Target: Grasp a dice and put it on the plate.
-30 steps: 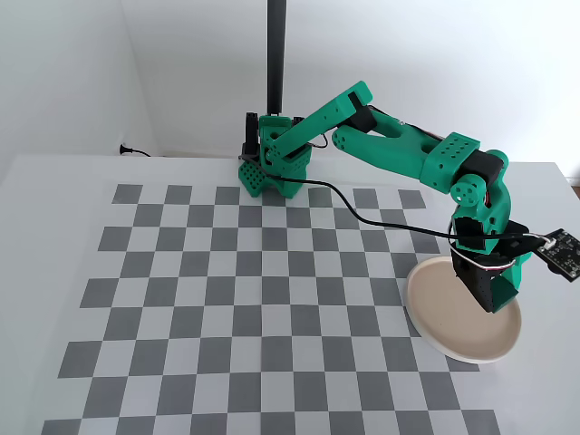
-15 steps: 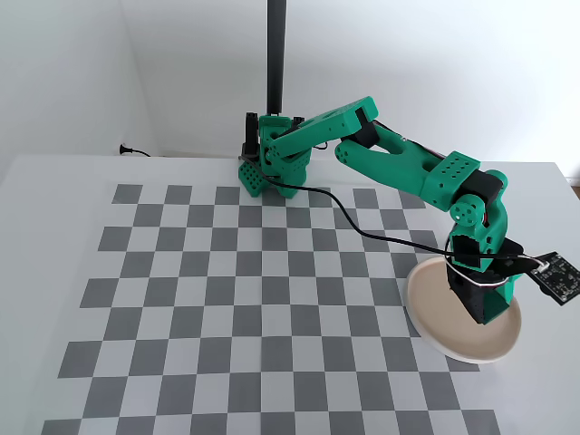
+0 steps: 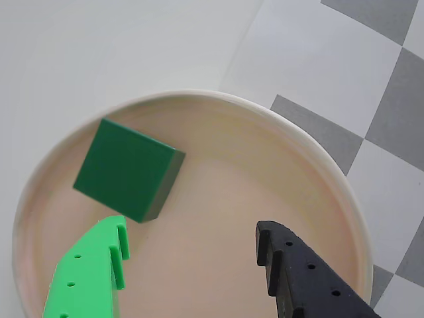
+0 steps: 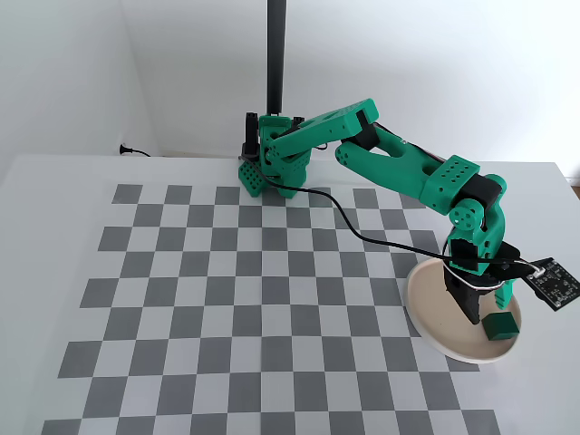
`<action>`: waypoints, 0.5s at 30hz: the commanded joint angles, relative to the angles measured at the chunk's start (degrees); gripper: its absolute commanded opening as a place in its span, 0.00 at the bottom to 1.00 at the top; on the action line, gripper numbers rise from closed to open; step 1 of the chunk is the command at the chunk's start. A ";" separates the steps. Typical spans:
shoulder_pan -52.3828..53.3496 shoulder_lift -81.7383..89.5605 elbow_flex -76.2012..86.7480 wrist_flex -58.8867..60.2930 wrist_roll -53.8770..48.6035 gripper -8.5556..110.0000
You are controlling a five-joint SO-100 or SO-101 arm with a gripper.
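Now, notes at the drop point.

Dice: dark green cube (image 3: 127, 169) lies flat on the floor of the plate (image 3: 311, 149), off to the left side of the dish in the wrist view, with no finger touching it. In the fixed view it (image 4: 499, 326) shows at the near right part of the plate (image 4: 426, 322), inside the rim.

End effector: fingers partly open, nothing between them. Bright green finger (image 3: 86, 275) sits just below the dice with a gap visible; black finger (image 3: 308, 278) is well off to the right. Reads as a release already made, since the cube rests on its own face and the opening is a little wider than the cube.

Why over the plate: in the fixed view the end effector (image 4: 478, 313) hangs low above the dish, just beside the dice, likely so the cube had little way to fall and stayed put.

Arm: green links (image 4: 399, 168) reach out from the base at the far edge of the checkered table (image 4: 227, 299).

Camera board: small black board (image 4: 555, 285) on the wrist juts out past the plate's right edge.

Task standing: dice on plate; judged essentially done, only lifting clear remains.

Risk: the green finger is close to the dice and could nudge it on the way out.
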 commanded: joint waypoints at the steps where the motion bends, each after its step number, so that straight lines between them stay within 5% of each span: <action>1: 0.26 4.66 -5.89 0.00 0.26 0.20; 7: 0.44 11.34 -5.89 4.92 0.44 0.19; 9: 0.44 15.03 -5.80 9.32 0.70 0.10; 15: 0.18 24.35 -5.80 19.34 0.44 0.04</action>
